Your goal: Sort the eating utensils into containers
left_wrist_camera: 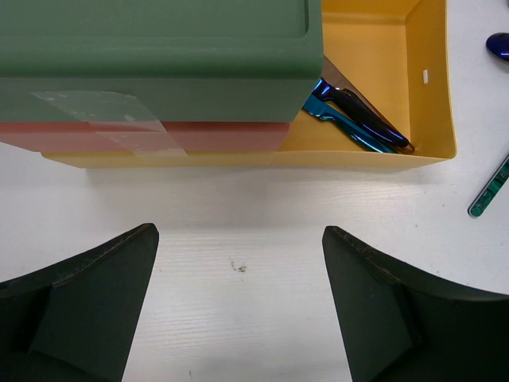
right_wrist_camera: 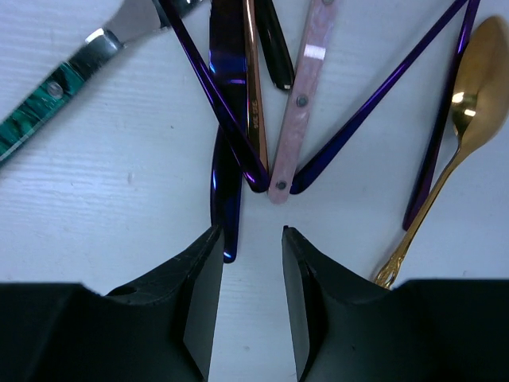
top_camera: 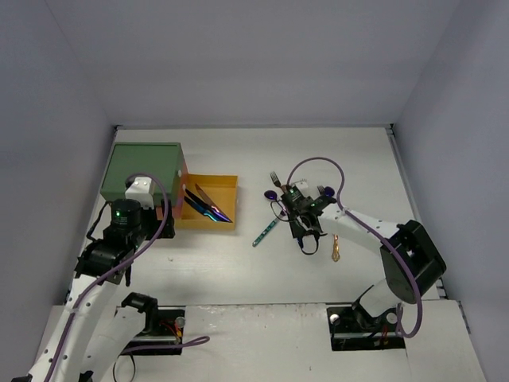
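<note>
From above, the loose eating utensils (top_camera: 296,191) lie fanned right of centre with the right gripper (top_camera: 308,232) directly over them. The left gripper (top_camera: 141,193) sits well apart beside the containers (top_camera: 147,169), whose yellow drawer (top_camera: 227,185) is pulled out with a few pieces in it, so the right arm is plainly the nearer for a pick. The left wrist view shows its fingers (left_wrist_camera: 95,270) spread wide on nothing, facing the stack and its open drawer. In the right wrist view the jaws stand a little apart with only table (right_wrist_camera: 119,199) between them, and the handle ends converge just ahead of the tips. A dark blue handle (right_wrist_camera: 225,183) runs almost straight toward the jaws, slightly left of the gap, its end touching or just beside the finger (right_wrist_camera: 203,263) on the view's left. The pink handle (right_wrist_camera: 296,119) ends just ahead of the gap — a small leftward shift would likely centre the blue one.
</note>
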`<state>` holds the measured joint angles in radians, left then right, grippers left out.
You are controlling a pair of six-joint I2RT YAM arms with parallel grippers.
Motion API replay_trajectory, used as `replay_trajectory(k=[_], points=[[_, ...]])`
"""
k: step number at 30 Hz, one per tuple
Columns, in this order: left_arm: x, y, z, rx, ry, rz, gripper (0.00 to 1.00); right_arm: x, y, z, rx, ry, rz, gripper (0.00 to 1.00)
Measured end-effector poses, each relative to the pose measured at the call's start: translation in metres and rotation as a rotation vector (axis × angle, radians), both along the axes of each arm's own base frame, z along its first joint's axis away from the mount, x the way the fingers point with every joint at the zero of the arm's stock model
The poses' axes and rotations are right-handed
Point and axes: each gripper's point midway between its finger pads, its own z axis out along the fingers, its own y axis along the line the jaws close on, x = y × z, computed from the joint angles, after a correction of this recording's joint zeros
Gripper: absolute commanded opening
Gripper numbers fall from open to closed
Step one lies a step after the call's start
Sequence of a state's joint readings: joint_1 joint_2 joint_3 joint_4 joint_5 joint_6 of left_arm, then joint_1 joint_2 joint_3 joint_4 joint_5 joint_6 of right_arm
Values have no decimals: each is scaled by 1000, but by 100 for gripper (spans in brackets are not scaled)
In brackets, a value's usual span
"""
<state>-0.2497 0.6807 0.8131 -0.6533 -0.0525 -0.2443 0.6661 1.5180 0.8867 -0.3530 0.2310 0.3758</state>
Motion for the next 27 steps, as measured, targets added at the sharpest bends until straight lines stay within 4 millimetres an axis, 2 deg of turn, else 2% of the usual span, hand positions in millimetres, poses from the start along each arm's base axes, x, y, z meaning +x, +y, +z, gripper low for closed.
replay_trajectory(k=[5,14,19,27], points=[[0,0,0,0,0,0,82,-11,-3,-13,47,55,-26,33],[0,0,-1,1,4,0,82,-7,17,-23,140,81,-21,31],[0,0,-1,1,6,0,82,-6,19,-31,144,89,-30,29],[1,0,-3,3,13,-1,82,-3,21,-32,150,81,-43,28]])
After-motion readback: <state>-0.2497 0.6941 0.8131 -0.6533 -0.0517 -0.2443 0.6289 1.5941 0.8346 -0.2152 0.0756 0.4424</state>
